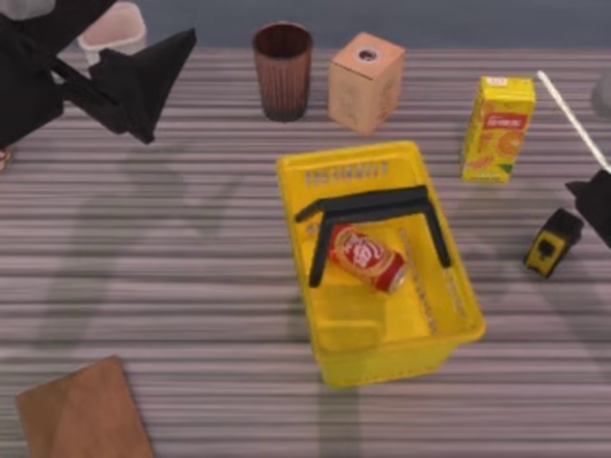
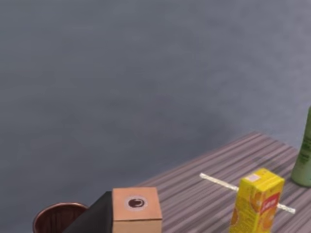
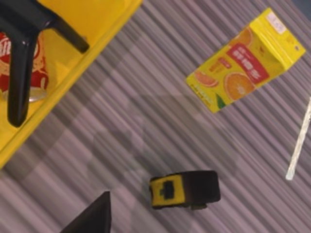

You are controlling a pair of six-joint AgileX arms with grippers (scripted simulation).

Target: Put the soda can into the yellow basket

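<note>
Your soda can lies on its side on the floor of the yellow basket, under the raised black handle, its silver top towards the basket's right wall. The right wrist view shows the same: the can inside the basket's rim, partly behind the handle bar. Judged from how things lie, the placing step is done and what is in hand is taking hold of the basket.

Your left gripper is high over the tabletop's far left corner, well apart from the basket; nothing hangs from it, but you cannot tell from these views whether its jaws are apart or together. Your right gripper sits at the right edge, near the yellow-and-black tape measure and the orange-juice carton; its jaws cannot be judged either.

The next move is likely a reach to grasp the basket's black handle. Keep the right arm off the tape measure and the thin white stick beside it, and the left arm off the brown cup and the cardboard box.
</note>
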